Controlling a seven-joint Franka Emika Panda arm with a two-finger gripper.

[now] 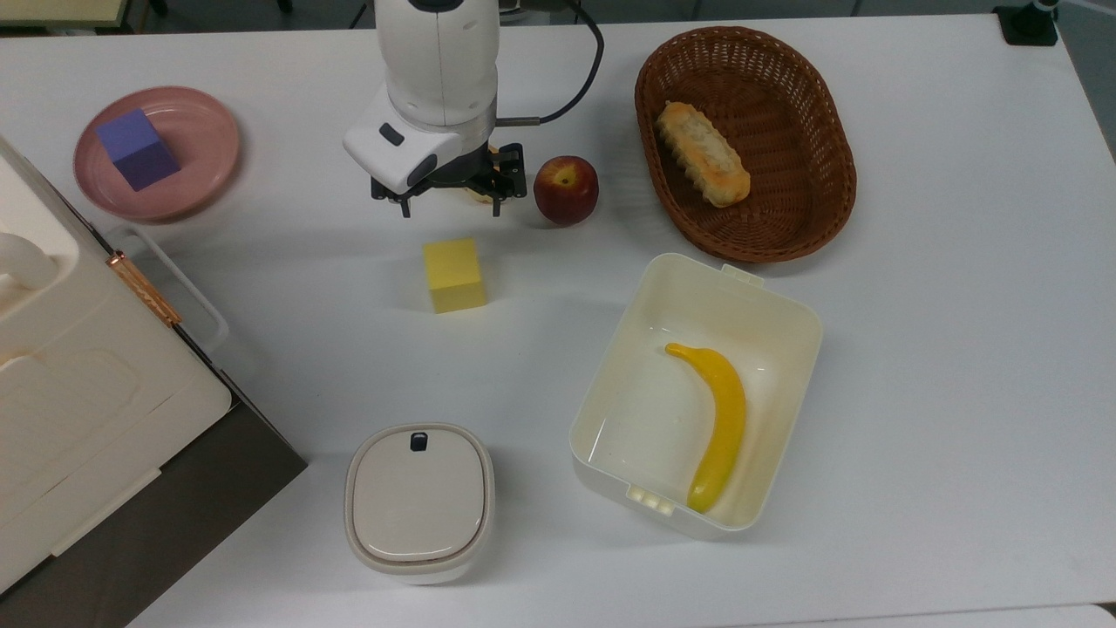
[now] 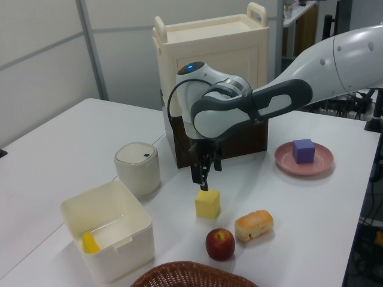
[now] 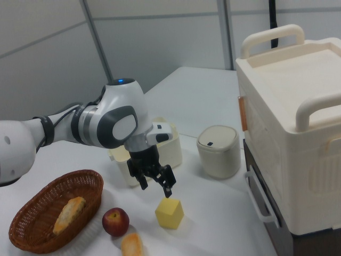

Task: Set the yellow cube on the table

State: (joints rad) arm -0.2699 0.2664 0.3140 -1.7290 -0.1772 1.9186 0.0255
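Note:
The yellow cube (image 1: 453, 275) rests flat on the white table (image 1: 959, 366), free of any grip. My gripper (image 1: 451, 208) hangs open just above and slightly behind it, with nothing between the fingers. In the left view the gripper (image 2: 203, 177) hovers a short way over the cube (image 2: 207, 204). Seen in the right view, the spread gripper (image 3: 156, 186) stands above the cube (image 3: 169, 213), apart from it.
A pink plate (image 1: 205, 166) holds a purple cube (image 1: 137, 148). Close to the gripper are an apple (image 1: 566, 189) and a bread roll (image 2: 254, 225). A wicker basket (image 1: 833, 148), a white box (image 1: 610, 366) with a banana (image 1: 719, 423), a lidded pot (image 1: 418, 501) and a cabinet (image 1: 78, 392) ring the cube.

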